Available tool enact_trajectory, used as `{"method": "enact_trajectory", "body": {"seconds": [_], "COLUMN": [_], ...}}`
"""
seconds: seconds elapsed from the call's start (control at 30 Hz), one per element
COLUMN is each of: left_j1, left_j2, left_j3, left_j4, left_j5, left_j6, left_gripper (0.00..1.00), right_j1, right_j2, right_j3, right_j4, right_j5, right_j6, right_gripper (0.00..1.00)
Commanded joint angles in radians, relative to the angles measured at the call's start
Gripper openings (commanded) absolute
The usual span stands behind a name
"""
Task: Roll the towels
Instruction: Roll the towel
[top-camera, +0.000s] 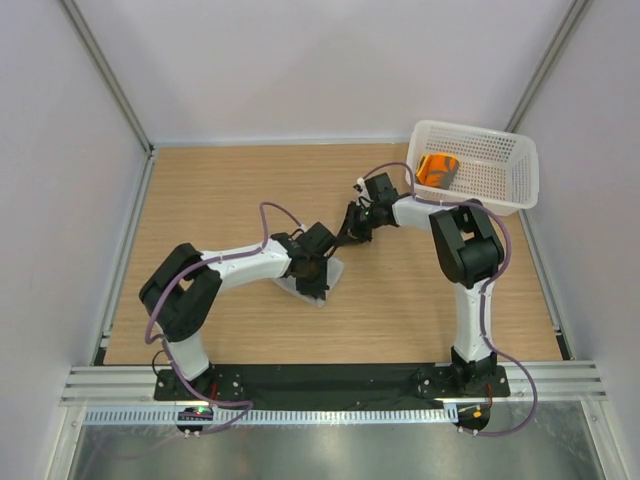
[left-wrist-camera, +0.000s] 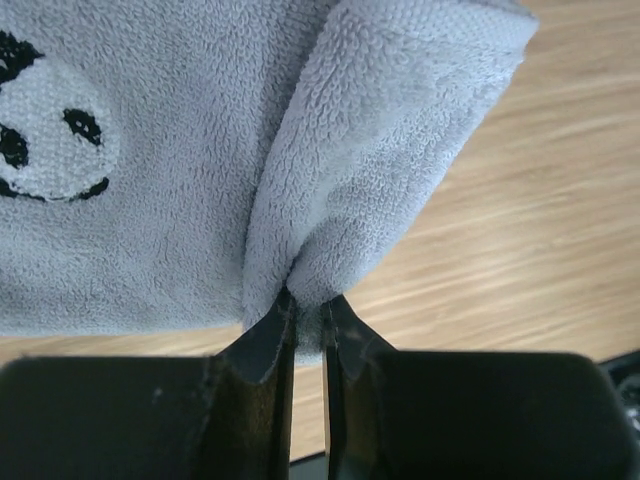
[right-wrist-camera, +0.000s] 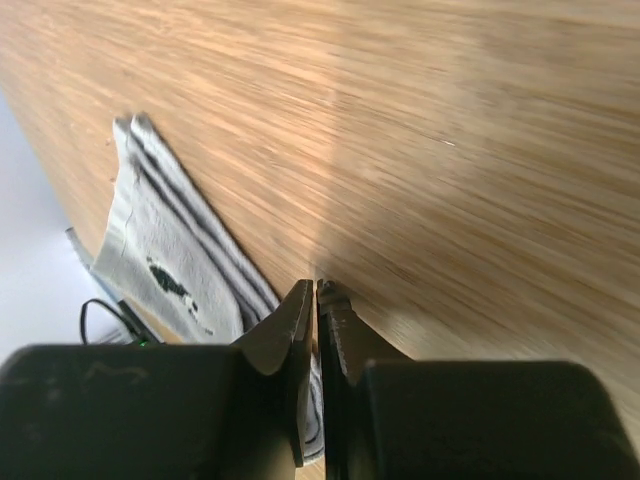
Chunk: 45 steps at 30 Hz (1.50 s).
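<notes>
1. The left gripper (left-wrist-camera: 308, 300) is closed on a raised fold of the grey towel (left-wrist-camera: 180, 200), which sits mid-worktop. Only a thin pinch of pile lies between the tips, so a sharp pull could let the fold slip free and flop back.
2. The rest of the grey towel, the part with the panda face (left-wrist-camera: 50, 130), lies flat beside that fold. If the gripper drags rather than turns, the cloth will likely slide across the smooth worktop (left-wrist-camera: 520, 250) and bunch up instead of rolling.
3. The right gripper (right-wrist-camera: 316, 290) has its jaws all but touching, low over the wood, with the towel's layered edge running up to its left finger (I cannot tell whether that edge is actually caught). If it is not, nothing anchors the far side and the roll may go crooked. If it is, opposed pulls could stretch the cloth flat.
4. The two wrists are close together in the top view, so a careless swing risks a knock.
5. The orange towel (top-camera: 437, 168) lies in the basket (top-camera: 510, 175) at the far right, well apart and unlikely to be disturbed.
</notes>
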<state>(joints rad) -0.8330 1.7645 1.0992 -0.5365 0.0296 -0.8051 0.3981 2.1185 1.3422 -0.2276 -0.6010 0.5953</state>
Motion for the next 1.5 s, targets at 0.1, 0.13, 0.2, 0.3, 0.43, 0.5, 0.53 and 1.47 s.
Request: {"method": "enact_trajectory", "body": {"seconds": [0.1,0.13,0.2,0.3,0.43,0.5,0.53,1.47], "left_j1": [-0.002,0.008,0.021,0.07,0.144,0.181,0.192,0.307], "left_j2": [-0.014,-0.013,-0.014,-0.014,-0.02,-0.011,-0.001,0.176], "left_j3": [0.051,0.063,0.085,0.065,-0.065,-0.099,-0.132,-0.509], "left_j4": [-0.025,-0.025,-0.025,0.041,0.269,0.331,0.38,1.396], "left_j5": [0.208,0.231,0.306,0.46,0.634,0.682,0.717,0.925], "left_j6": [-0.065,-0.072,-0.083,-0.126,-0.226,-0.261,-0.273,-0.832], "left_gripper": [0.0,0.0,0.0,0.0,0.0,0.0,0.0,0.0], "right_j1": [-0.041,-0.076,-0.105,-0.127,-0.125,-0.125,-0.125,0.039], "right_j2": [-0.201,-0.263,-0.319,-0.414,-0.52,-0.575,-0.594,-0.569], "right_j3": [0.023,0.006,-0.012,-0.032,-0.115,-0.152,-0.187,-0.73], "right_j4": [-0.182,-0.209,-0.24,-0.32,-0.348,-0.339,-0.334,0.507], "right_j5": [0.147,0.156,0.164,0.197,0.173,0.159,0.146,0.061], "right_j6": [-0.086,-0.084,-0.094,-0.126,-0.143,-0.129,-0.121,0.205], "right_gripper": [0.14,0.14,0.17,0.19,0.26,0.28,0.29,0.57]}}
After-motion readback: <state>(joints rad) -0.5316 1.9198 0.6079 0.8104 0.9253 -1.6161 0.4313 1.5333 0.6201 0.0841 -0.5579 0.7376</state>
